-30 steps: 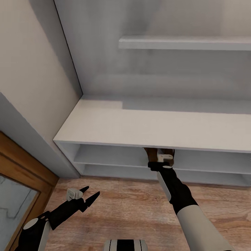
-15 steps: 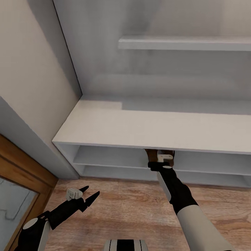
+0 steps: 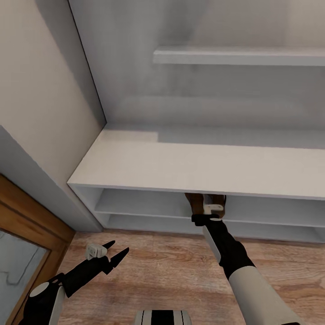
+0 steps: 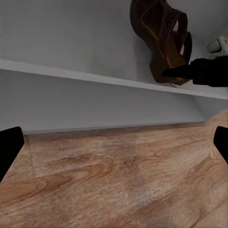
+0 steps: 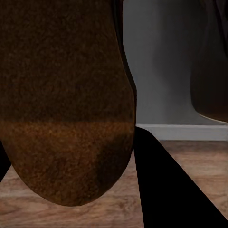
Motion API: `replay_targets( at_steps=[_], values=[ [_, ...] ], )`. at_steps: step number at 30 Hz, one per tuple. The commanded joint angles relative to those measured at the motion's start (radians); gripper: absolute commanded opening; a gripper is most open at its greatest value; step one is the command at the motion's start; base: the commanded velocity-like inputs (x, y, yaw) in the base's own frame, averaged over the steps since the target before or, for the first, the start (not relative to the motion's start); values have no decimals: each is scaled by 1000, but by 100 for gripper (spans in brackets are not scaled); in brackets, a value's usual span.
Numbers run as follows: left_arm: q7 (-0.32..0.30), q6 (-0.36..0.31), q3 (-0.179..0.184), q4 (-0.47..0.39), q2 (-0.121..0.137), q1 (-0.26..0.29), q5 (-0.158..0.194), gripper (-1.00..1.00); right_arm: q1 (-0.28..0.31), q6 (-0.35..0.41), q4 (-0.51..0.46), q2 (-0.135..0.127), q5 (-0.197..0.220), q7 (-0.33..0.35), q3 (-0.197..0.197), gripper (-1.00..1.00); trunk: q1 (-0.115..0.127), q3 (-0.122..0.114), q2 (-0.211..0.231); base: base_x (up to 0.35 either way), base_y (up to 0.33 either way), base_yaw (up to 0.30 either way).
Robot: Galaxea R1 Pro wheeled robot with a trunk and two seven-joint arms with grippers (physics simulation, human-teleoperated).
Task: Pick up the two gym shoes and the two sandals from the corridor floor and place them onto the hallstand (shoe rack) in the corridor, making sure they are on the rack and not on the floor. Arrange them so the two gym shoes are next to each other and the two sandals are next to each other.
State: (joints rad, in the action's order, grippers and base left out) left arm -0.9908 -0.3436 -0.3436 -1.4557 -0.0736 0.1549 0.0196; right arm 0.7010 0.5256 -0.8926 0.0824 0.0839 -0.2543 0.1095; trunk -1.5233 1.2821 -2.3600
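Note:
A dark reddish-brown sandal [image 3: 195,202] hangs just under the thick top of the white-grey hallstand [image 3: 180,167], at the front of its upper open tier. My right gripper [image 3: 203,205] is shut on the sandal. In the left wrist view the sandal [image 4: 164,38] is tilted, its heel at the shelf edge with a black finger [image 4: 199,71] against it. Its brown sole [image 5: 61,95] is very close in the right wrist view. My left gripper [image 3: 119,247] is open and holds nothing, low over the wood-plank corridor floor [image 3: 171,275]. The gym shoes are out of view.
A beige wall [image 3: 36,90] and a wooden door frame [image 3: 31,212] stand at the left. A floating shelf [image 3: 239,56] hangs above the rack. A second dark rounded shape [image 5: 211,71] sits beside the held sandal; I cannot tell what it is.
My right gripper has moved the sandal slightly out from under the rack's top. The left arm has not moved.

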Motion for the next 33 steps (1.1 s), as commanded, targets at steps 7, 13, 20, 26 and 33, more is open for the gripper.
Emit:
replay_targets(
  at_steps=[7, 13, 20, 26, 33],
  values=[
    [0, 0, 0, 0, 0, 0, 0, 100, 0, -1, 3, 0, 3, 0, 0, -100, 0, 0, 0, 114, 0, 0],
    [0, 0, 0, 0, 0, 0, 0, 100, 0, -1, 4, 0, 3, 0, 0, -100, 0, 0, 0, 39, 0, 0],
    [0, 0, 0, 0, 0, 0, 0, 100, 0, -1, 4, 0, 3, 0, 0, -100, 0, 0, 0, 65, 0, 0],
    [0, 0, -1, 0, 0, 0, 0, 100, 0, -1, 4, 0, 3, 0, 0, -100, 0, 0, 0, 71, 0, 0],
    [0, 0, -2, 0, 0, 0, 0, 100, 0, -1, 4, 0, 3, 0, 0, 100, 0, 0, 0, 2, 0, 0]
  ],
)
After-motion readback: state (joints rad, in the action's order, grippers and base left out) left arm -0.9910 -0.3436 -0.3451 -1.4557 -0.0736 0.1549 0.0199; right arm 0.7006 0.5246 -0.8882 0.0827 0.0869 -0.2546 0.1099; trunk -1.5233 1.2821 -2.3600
